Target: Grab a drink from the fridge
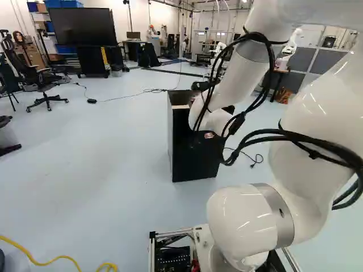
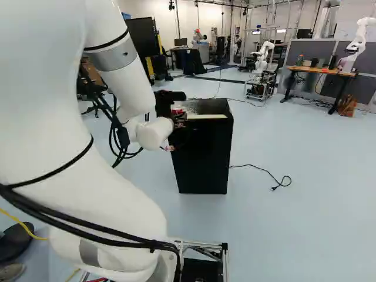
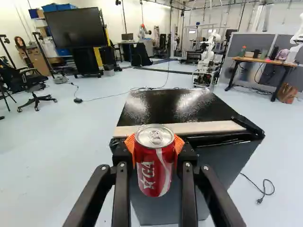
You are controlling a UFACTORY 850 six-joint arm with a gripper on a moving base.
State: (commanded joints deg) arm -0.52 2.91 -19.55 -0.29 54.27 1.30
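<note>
Right, gripper (image 3: 154, 144) has the red can (image 3: 155, 166) pinched upright between both pads, by the near top edge of the fridge (image 3: 165, 107); swinging low toward it could clip that edge and twist the smooth can loose.

A robotics lab: another robot (image 2: 359, 40) at the bench's (image 2: 314, 69) right edge in the right base view, rails (image 2: 236, 6) overhead.
</note>
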